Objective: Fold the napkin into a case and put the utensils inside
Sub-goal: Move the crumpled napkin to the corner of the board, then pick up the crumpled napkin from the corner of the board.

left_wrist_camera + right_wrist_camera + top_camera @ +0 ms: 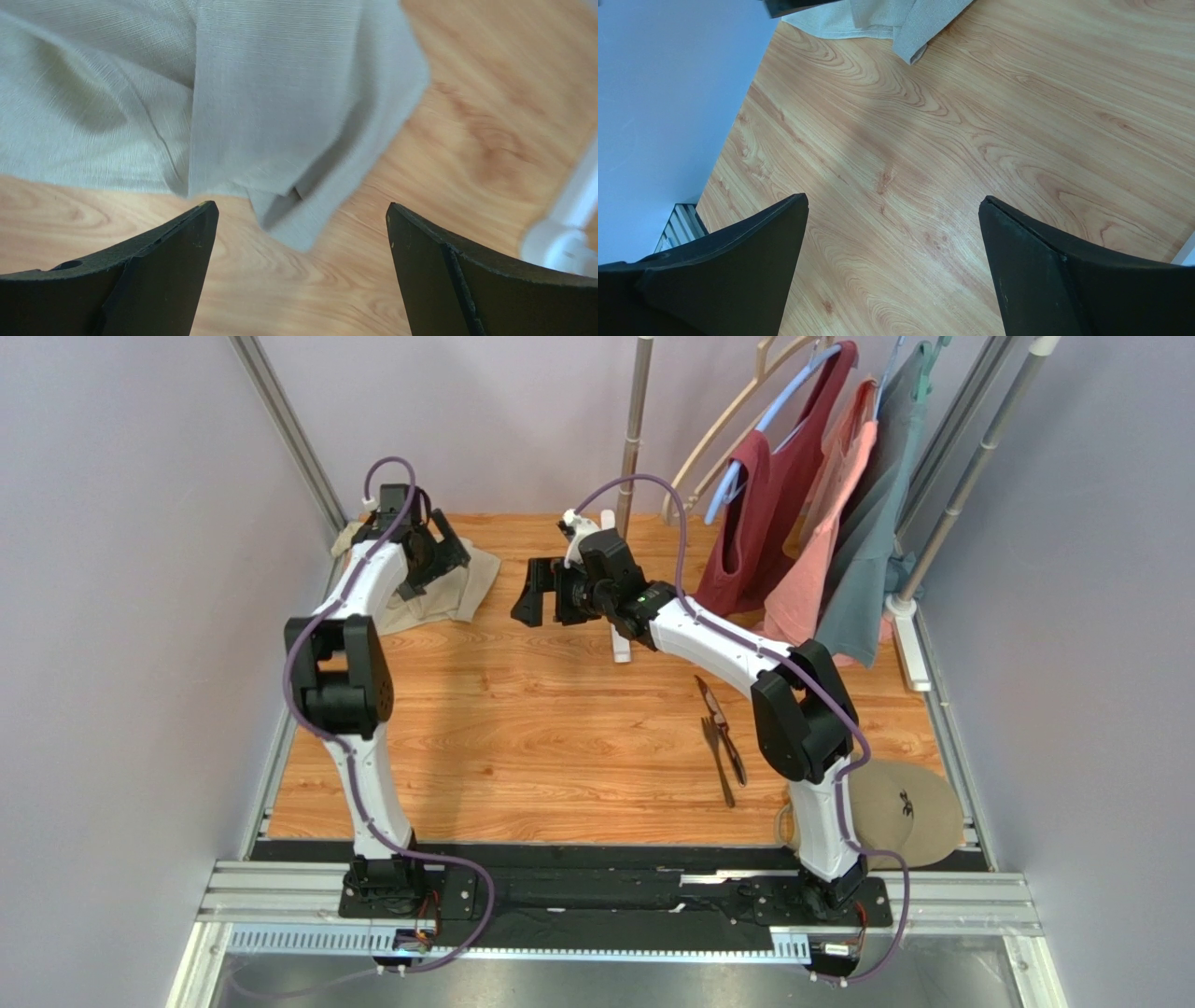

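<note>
Top view: the napkin (460, 585) lies rumpled in the far left corner of the counter (561, 756). The left fingers (428, 560) hang right over it, spread wide, nothing in them. The right fingers (539, 597) hover at the far middle of the counter, near the cloth, also wide apart and empty. The utensils (723, 735) lie together on bare wood on the right half, well apart from the napkin.

Left wrist: a folded, layered corner of the napkin sits on the wood between the two spread tips, ungripped.

Right wrist: fingers gaping over bare counter, a corner of napkin peeking in at the top edge.
</note>
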You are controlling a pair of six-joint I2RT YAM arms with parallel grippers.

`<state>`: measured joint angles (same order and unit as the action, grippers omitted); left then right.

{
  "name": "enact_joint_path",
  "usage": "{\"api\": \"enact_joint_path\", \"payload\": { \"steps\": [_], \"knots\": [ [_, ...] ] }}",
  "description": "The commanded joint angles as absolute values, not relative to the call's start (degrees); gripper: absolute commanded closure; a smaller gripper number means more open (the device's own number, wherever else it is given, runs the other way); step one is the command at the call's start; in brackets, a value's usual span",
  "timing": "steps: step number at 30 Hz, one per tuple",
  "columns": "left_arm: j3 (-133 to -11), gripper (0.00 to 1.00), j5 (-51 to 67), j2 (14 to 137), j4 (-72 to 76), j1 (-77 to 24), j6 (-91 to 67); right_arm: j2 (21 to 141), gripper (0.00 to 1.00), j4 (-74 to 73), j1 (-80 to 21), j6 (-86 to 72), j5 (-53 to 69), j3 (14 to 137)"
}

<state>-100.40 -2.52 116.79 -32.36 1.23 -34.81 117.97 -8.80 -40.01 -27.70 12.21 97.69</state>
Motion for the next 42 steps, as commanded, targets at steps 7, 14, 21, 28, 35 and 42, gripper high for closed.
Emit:
{"api": "enact_joint_path", "payload": {
  "steps": [7, 14, 21, 28, 35, 42],
  "knots": [
    [-113.4, 0.14, 1.0, 132.3, -42.0, 4.0, -32.1, 119.0, 0.05, -2.8, -38.2, -26.6, 16.0, 94.1],
    [-90.8, 0.3, 4.2, 118.9, -38.2, 2.9, -39.4, 119.8, 0.07, -2.3, -38.3, -27.8, 16.5, 94.2],
    [-72.4, 0.6, 8.3, 100.5, -38.0, 0.2, -40.9, 120.3, 0.08, -1.6, -38.6, -29.7, 19.0, 94.1],
    [-63.7, 0.32, 2.6, 80.7, -40.3, -2.1, -36.9, 122.4, 0.08, -5.2, -39.7, -28.3, 18.8, 97.8],
    [-68.3, 0.36, 6.1, 86.6, -38.9, 7.5, -38.5, 131.8, 0.25, -10.4, -39.8, -27.3, 14.1, 112.0],
    [-76.2, 0.52, 13.1, 99.8, -34.9, 10.0, -39.1, 140.9, 0.32, -11.4, -40.9, -27.2, 12.9, 123.6]
  ]
}}
